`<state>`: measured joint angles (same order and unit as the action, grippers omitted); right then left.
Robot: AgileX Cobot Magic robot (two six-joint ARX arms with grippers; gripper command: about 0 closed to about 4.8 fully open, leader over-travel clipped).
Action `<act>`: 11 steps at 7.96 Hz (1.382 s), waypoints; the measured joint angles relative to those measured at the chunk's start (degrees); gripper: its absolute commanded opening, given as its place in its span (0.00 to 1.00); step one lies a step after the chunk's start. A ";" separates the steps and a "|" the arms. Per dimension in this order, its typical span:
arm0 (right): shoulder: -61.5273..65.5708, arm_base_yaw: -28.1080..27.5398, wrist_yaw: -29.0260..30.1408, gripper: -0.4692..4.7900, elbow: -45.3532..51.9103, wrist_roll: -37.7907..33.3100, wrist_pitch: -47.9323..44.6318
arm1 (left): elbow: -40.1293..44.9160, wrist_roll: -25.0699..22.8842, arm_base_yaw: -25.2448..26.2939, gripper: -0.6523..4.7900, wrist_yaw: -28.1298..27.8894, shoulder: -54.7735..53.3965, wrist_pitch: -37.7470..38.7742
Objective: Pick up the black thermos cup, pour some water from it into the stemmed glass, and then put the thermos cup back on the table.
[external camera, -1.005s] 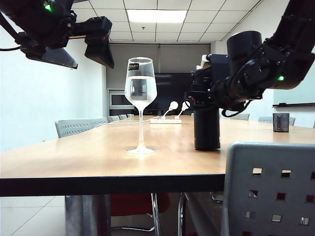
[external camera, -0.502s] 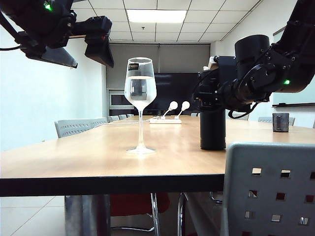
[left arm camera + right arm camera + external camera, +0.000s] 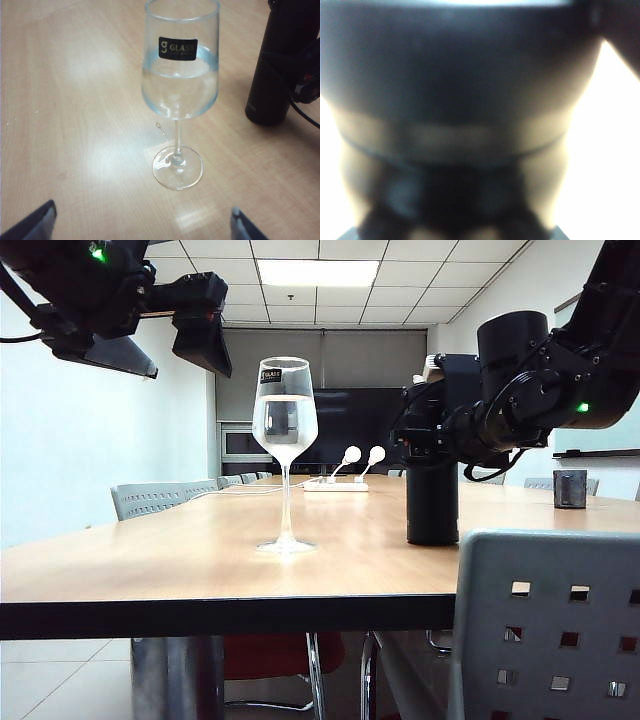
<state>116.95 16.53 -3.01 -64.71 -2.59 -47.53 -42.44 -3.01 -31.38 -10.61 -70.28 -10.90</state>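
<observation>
Thermos stands upright on the table, right of the glass and apart from it in the exterior view. The right arm reaches in from the upper right, its wrist bent so the right gripper sits level around the thermos's upper part. Up close, the right wrist view is filled by the blurred dark thermos; the jaws sit on either side of the body, but whether they press it or stand just clear I cannot tell. The left arm hangs high at the upper left, above the table and left of the glass, its left gripper angled down toward the glass, fingers spread wide and holding nothing. The glass is about half full of water and stands upright, untouched.
</observation>
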 measured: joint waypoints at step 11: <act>-56.00 0.02 3.04 0.99 23.78 -0.04 23.63 | 0.02 0.00 0.00 1.00 -3.54 29.24 16.37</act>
<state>60.95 16.56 0.03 -40.93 -2.63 -23.90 -42.41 -3.01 -31.38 -14.15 -41.04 5.48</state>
